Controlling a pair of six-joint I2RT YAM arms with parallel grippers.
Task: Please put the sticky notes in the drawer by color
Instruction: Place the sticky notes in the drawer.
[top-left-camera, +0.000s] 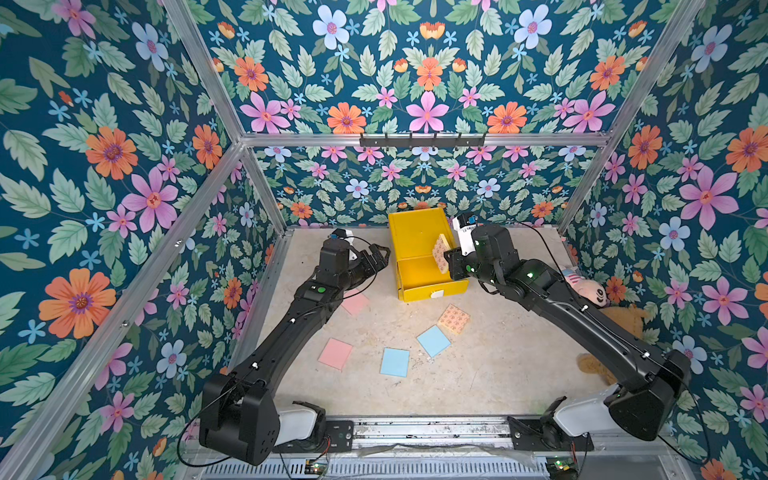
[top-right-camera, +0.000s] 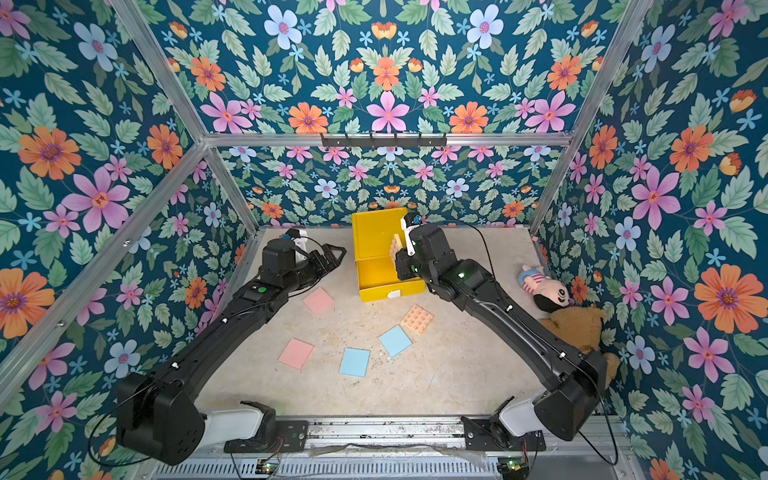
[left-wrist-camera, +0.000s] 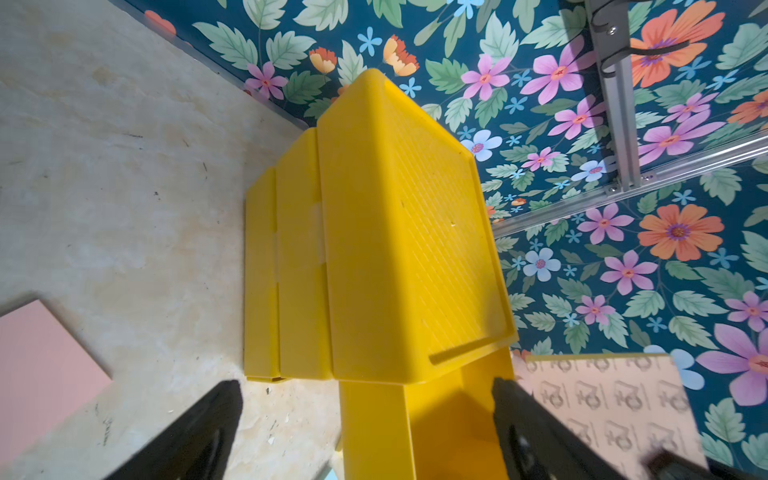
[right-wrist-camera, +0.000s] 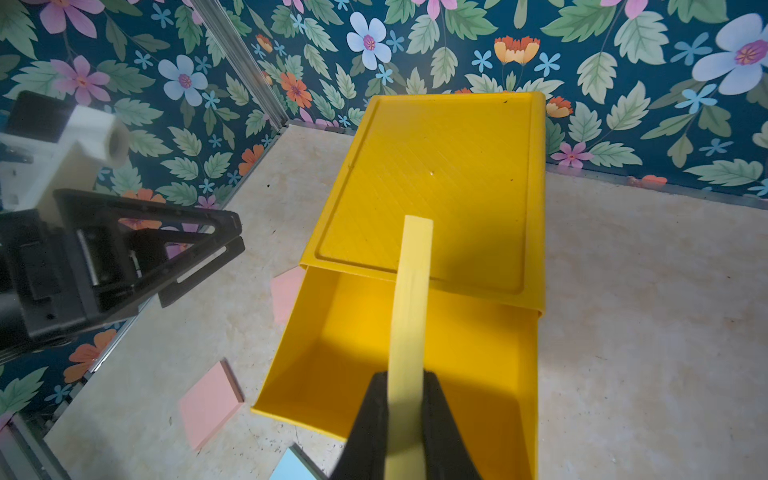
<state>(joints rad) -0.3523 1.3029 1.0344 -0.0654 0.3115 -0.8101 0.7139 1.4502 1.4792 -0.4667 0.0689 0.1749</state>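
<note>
Marbled tabletop (top-left-camera: 498, 365), ribbed drawer (top-left-camera: 415, 232), patterned pad (top-left-camera: 440, 252)

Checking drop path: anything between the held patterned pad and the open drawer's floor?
Nothing: drawer floor under the pad is bare, right wrist view.

smooth yellow plastic drawer (top-left-camera: 415, 237), finely ridged on top; matt paper sticky notes (top-left-camera: 395, 362); mottled, scuffed stone-look table (top-left-camera: 498, 374).

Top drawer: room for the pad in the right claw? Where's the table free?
Yes, the open top drawer looks empty under the patterned pad in the right claw. The table is bare between the cabinet and the plush toys, and along the front rail. Crowded before the drawer: pink pads, blue pads, another patterned pad.
</note>
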